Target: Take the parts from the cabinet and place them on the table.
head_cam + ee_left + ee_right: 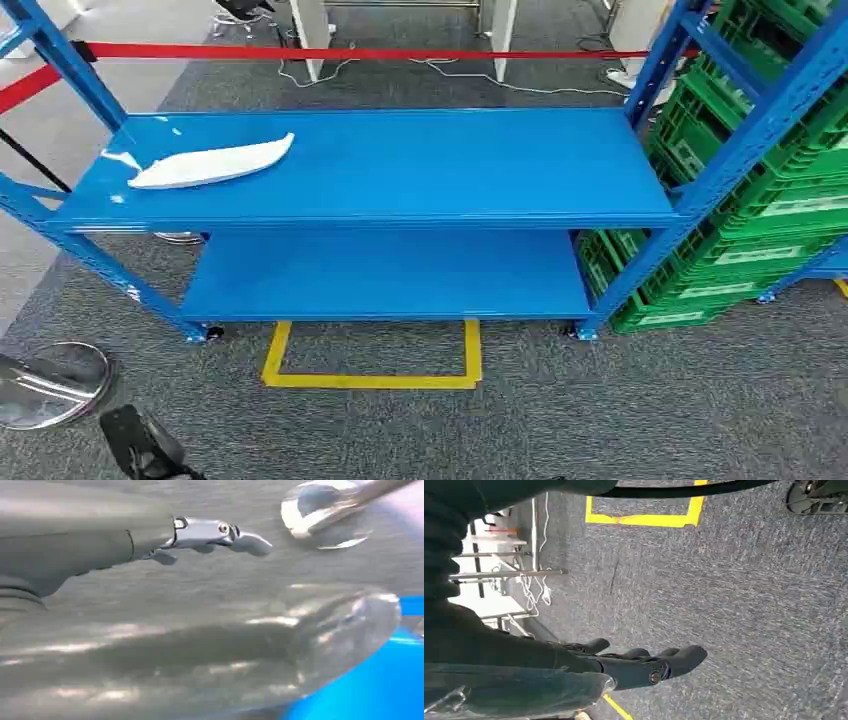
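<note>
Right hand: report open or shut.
Open. In the right wrist view the right hand has fingers extended over grey carpet, with clear plastic beside it.

Head view high, wrist views floorward

Long white tapered part (pixel 210 163) flat on blue rack's top shelf (pixel 420 170), left end.

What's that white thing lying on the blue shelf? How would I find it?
Look at the big blue rack standing on the grey carpet, with green crates stacked to its right. On its top shelf, near the left end, lies a long white part, flat and pointed like a leaf. It is the only thing on that shelf, and the only white thing on the blue.
</note>
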Motion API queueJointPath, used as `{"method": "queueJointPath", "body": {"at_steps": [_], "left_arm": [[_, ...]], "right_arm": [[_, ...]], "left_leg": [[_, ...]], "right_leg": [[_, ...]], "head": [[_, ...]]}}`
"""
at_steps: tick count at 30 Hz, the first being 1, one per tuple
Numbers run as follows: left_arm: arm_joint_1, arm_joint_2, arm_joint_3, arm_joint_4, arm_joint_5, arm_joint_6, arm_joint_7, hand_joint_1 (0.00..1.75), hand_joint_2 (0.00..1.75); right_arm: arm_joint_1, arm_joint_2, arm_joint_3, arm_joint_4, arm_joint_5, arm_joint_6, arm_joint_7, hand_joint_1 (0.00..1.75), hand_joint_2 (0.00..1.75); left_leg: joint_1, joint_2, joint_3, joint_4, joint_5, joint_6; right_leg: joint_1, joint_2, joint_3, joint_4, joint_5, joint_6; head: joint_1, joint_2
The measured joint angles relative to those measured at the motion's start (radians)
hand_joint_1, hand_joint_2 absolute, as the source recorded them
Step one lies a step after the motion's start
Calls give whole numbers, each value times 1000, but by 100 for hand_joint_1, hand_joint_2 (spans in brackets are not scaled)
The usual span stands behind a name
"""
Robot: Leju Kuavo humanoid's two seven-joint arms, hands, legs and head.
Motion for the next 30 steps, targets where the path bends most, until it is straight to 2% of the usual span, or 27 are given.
{"method": "queueJointPath", "body": {"at_steps": [1,3,8,11,14,21,25,28,30], "left_arm": [[15,-4,-64,-55,63,0,-1,0,0],[35,-10,-181,-142,113,0,-2,0,0],[105,-23,-386,-349,188,-15,-2,0,0],[167,-28,-524,-528,210,-20,-2,0,0],[195,-24,-619,-639,207,-7,-3,0,0],[290,-6,-859,-967,207,40,-3,0,0],[310,7,-974,-1081,186,75,-3,0,0],[311,40,-1072,-1158,159,133,-3,0,0],[307,64,-1157,-1195,140,153,-3,0,0]], "right_arm": [[-1,0,0,0,2,0,-2,0,175],[-1,0,-1,0,7,1,-4,0,175],[-2,0,-6,0,13,6,-6,0,175],[-2,0,-15,0,17,14,-11,0,175],[-3,0,-18,0,18,18,-16,0,175],[-1,-3,-29,0,17,52,-122,0,175],[-3,-3,-29,0,26,56,-159,0,175],[0,-4,-29,0,36,50,-260,0,175],[-3,-4,-29,0,29,74,-347,0,175]], "left_leg": [[0,0,0,0,0,0],[0,0,-1,0,0,1],[-1,0,-1,0,-1,1],[-1,0,-1,0,-1,1],[-1,0,-2,0,-1,1],[-1,0,-2,0,-1,1],[-1,0,-2,0,-1,1],[-1,0,-2,0,-1,1],[-1,0,-2,0,-1,1]], "right_leg": [[0,1,0,0,0,0],[0,0,0,0,0,0],[-1,1,-1,0,0,0],[-1,0,-2,0,0,0],[-1,0,-2,0,0,0],[-1,1,-3,0,0,1],[-1,1,-2,-1,0,1],[-1,1,-3,-1,0,1],[-1,1,-3,-1,0,1]], "head": [[0,0],[0,0],[0,0],[0,0],[0,0],[-1,0],[0,0],[-1,0],[0,0]]}}
